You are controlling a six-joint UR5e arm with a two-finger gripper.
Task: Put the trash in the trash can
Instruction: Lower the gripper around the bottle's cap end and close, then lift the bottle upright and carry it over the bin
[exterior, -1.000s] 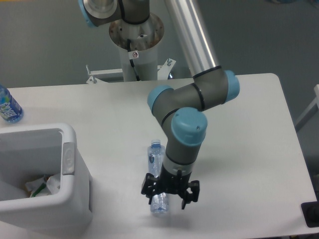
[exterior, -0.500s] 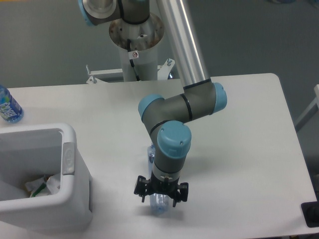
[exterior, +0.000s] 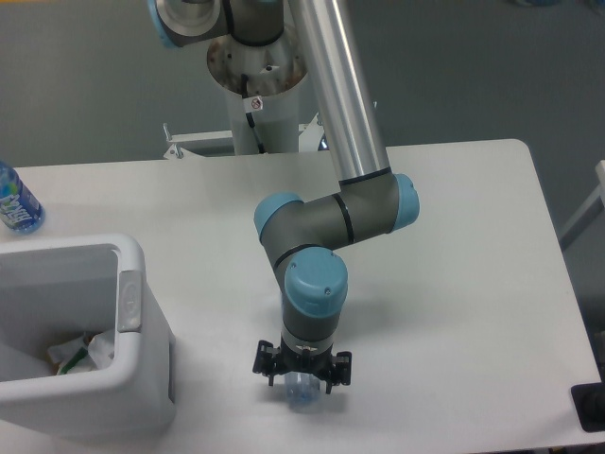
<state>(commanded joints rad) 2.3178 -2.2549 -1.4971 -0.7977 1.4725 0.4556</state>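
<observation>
The crushed clear bottle (exterior: 302, 394) lies on the white table near the front edge; only its lower end shows, the rest and the cap are hidden under my wrist. My gripper (exterior: 302, 371) points straight down right over it, open, with the fingers on either side of the bottle. The white trash can (exterior: 142, 293) stands at the front left, well to the left of the gripper. A crumpled whitish wrapper (exterior: 93, 346) lies inside it, with a bit of green beside it.
An uncrushed bottle with a blue label (exterior: 15, 202) stands at the far left edge of the table. The robot's base column (exterior: 257, 90) rises behind the table. A black object (exterior: 590, 407) sits at the front right corner.
The arm has swung left and a little toward the front, so the gripper now sits centred over the bottle. The wrist now hides the bottle's upper part. The bottle has not moved.
</observation>
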